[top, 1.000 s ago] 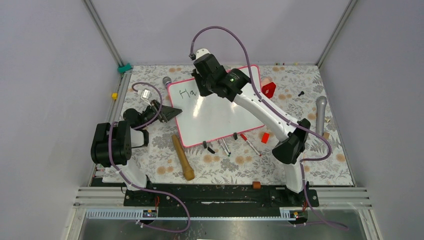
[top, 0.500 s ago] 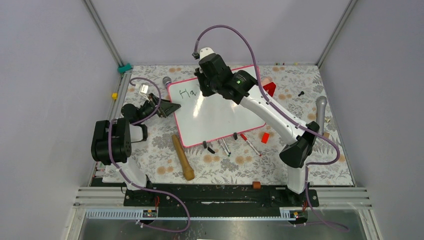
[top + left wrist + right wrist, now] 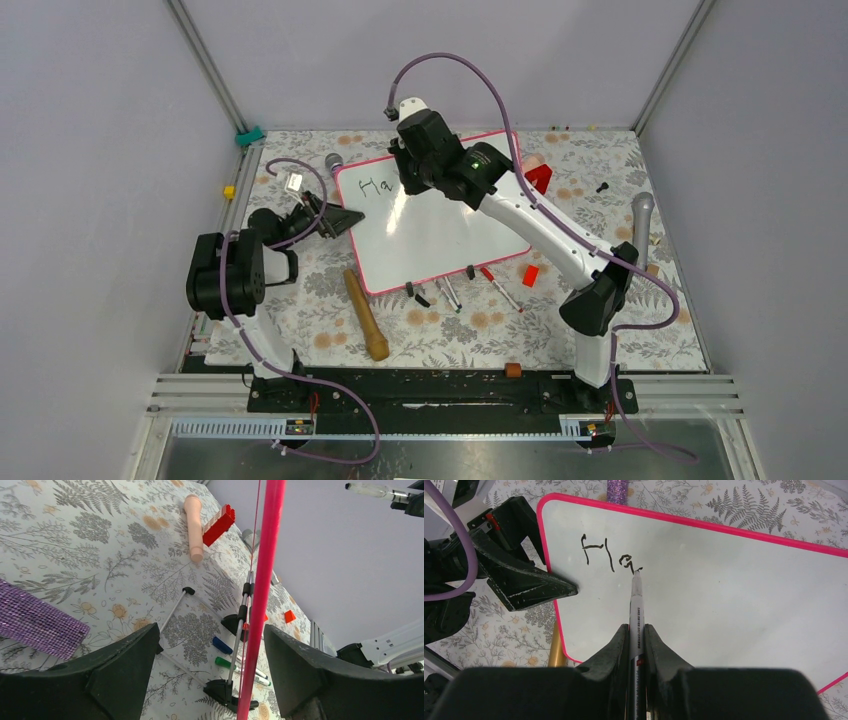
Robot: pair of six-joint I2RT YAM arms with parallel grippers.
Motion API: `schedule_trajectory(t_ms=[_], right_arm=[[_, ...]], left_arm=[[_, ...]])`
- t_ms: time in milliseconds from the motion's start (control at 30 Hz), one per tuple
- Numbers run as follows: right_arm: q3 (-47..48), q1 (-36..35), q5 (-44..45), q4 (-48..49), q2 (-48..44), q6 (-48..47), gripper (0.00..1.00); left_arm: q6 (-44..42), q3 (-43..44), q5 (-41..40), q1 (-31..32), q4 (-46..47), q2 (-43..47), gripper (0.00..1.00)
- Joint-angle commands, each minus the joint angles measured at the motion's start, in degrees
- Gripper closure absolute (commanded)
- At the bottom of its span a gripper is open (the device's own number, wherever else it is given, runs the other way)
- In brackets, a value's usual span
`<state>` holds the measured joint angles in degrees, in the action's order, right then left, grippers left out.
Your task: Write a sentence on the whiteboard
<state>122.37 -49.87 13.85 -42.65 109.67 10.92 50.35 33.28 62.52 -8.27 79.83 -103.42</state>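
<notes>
Sentence [image 3: 609, 560] still "Ha": right gripper [image 3: 636, 630], pinching the marker [image 3: 636, 600], is still at the end of the "a"; left gripper [image 3: 210, 635], spread, straddles the whiteboard [image 3: 724, 580] edge.

Place: a robot test cell in a lab
Enclosure: plain grey walls [image 3: 100, 150] and aluminium posts [image 3: 205, 65] close round the desk [image 3: 640, 330] on three sides
Rig: left arm [image 3: 225, 285] and right arm [image 3: 540, 235] bolted to a black rail [image 3: 440, 390] at the desk's near edge
Wiring: purple cables [image 3: 450, 62] looping above the desk
Cover: floral cloth over the desk
</notes>
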Motion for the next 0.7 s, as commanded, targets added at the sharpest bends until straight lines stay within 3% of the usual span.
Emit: schedule_trajectory(t_ms=[0,200,667], right_arm=[[-2.06,-0.16,-0.55,3.0,-3.83,-0.01,1.0],[-4.59,-0.14,-0.85,4.84,-5.39,0.07,1.0],[-8.53,-0.05,-0.64,7.03,-9.55,-0.01,1.0]], left_arm=[[-3.71,1.54,2.38,2.0,4.14,-0.69,0.21],[-4.79,1.36,2.62,2.47,4.19,-0.01,0.18],[-1.02,12.74,7.25,2.08,4.23,-2.54,0.08]])
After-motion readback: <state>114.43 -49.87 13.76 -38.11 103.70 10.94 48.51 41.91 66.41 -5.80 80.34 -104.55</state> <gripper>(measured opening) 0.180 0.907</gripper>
